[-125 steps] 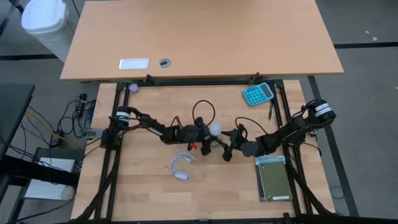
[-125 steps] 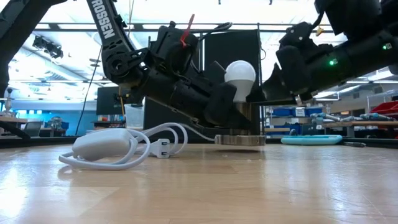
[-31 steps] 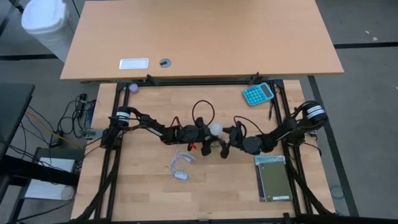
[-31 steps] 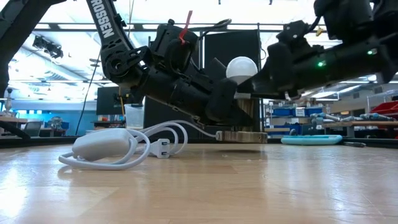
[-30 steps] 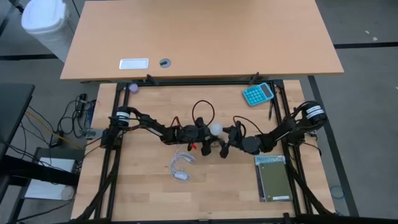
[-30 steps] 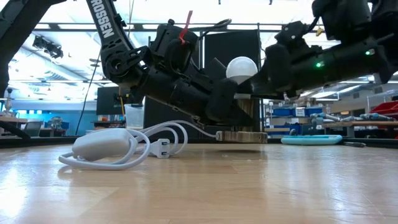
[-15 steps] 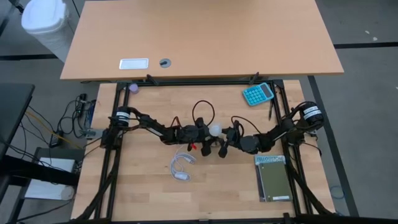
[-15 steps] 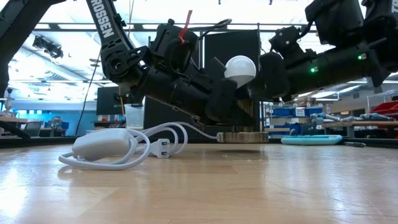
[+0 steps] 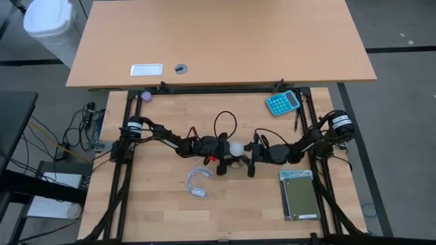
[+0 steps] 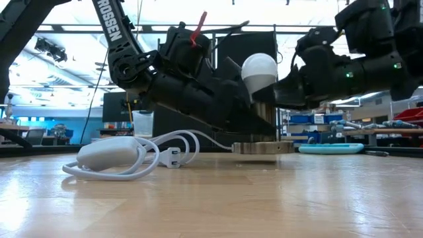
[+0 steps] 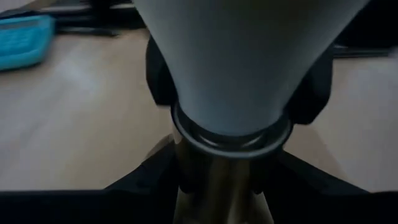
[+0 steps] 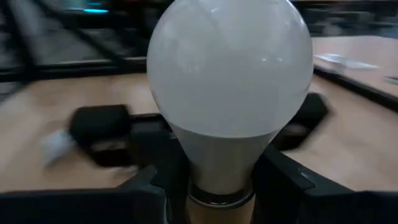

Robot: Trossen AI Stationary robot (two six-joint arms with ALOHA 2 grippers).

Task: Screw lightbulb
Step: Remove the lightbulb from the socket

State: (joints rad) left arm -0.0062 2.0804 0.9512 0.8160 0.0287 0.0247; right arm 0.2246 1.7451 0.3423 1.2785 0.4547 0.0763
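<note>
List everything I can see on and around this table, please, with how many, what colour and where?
lightbulb: one, white, upright at the middle of the table, between the two arms.
socket base: one, flat and round, grey, held just above the table under the bulb.
cable: one, white, coiled with a plug, on the table nearer the front than the left arm.
calculator: one, teal, far right part of the table.
notebook: one, green, near right part of the table.
desk: one, tan, beyond the table.
left gripper: one, dark, fingers closed at the bulb's foot from the left.
right gripper: one, dark, fingers closed around the bulb's neck from the right.
</note>
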